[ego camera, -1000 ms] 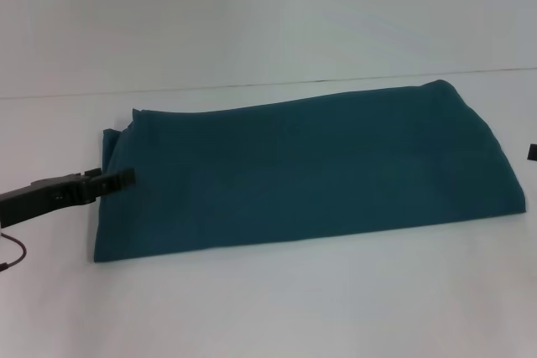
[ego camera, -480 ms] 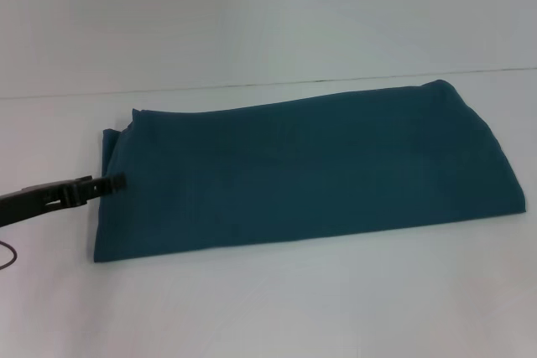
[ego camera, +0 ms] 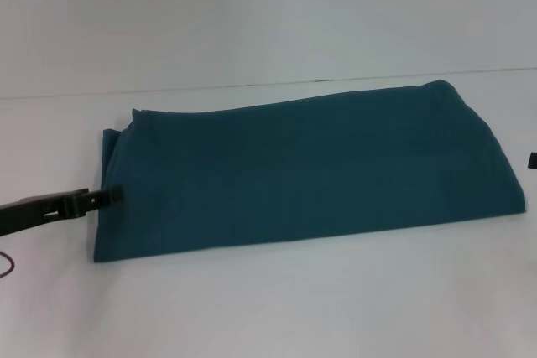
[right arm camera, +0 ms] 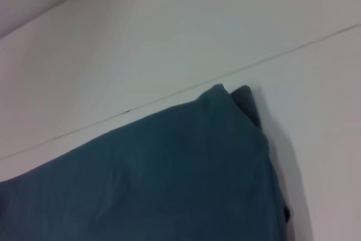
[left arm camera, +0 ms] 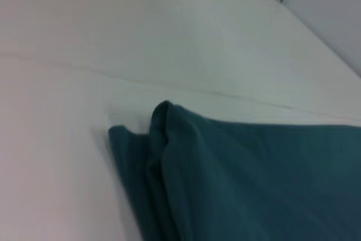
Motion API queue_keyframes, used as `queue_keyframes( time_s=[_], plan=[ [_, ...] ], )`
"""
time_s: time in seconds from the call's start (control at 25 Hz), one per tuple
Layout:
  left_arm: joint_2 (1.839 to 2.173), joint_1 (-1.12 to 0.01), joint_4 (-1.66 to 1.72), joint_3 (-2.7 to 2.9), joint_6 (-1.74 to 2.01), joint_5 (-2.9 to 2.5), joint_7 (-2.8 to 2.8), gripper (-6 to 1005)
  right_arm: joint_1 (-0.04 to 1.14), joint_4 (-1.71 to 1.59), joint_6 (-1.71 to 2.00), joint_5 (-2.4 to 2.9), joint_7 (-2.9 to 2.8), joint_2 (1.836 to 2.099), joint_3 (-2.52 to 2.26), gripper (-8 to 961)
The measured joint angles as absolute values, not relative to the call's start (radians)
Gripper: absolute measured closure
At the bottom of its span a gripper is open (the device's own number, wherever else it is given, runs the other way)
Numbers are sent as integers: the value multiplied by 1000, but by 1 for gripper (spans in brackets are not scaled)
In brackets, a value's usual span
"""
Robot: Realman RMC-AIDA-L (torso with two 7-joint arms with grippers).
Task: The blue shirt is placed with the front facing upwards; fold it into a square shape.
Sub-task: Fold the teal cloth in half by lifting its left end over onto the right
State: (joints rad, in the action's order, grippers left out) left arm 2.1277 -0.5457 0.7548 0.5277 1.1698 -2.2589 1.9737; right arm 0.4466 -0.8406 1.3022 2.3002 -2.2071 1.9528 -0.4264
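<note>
The blue shirt lies flat on the white table, folded into a long band running left to right, plain teal side up. Its layered left end shows in the lower right of the left wrist view, and its right end corner shows in the lower part of the right wrist view. My left gripper reaches in low from the left, and its tip is at the shirt's left edge, about halfway along that edge. Only a small dark piece of my right gripper peeks in at the right border, just beyond the shirt's right end.
A thin seam crosses the white surface just behind the shirt. A dark cable loop hangs under the left arm at the left border. Bare table lies in front of the shirt.
My left gripper has drawn back to the left and toward the near side, from over the shirt's left end to its very edge. The shirt has not moved.
</note>
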Motion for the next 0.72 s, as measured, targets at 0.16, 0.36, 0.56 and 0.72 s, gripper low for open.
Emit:
queue_keyframes(
  time_s=[0.16, 0.36, 0.56, 0.72],
  plan=[
    [2128, -546, 756, 528, 1173, -2292, 1984, 278, 448, -824, 1290, 2307, -2217, 1948, -427, 161],
    [2128, -541, 755, 528, 1179, -2299, 1982, 277, 450, -799, 1271, 2313, -2219, 1946, -428, 161],
    [2129, -540, 752, 527, 1182, -2301, 1978, 276, 464, -736, 1216, 2321, -2205, 1948, -448, 161],
    [2129, -543, 752, 528, 1189, -2302, 1976, 276, 473, -726, 1192, 2322, -2193, 1962, -458, 161]
  ],
)
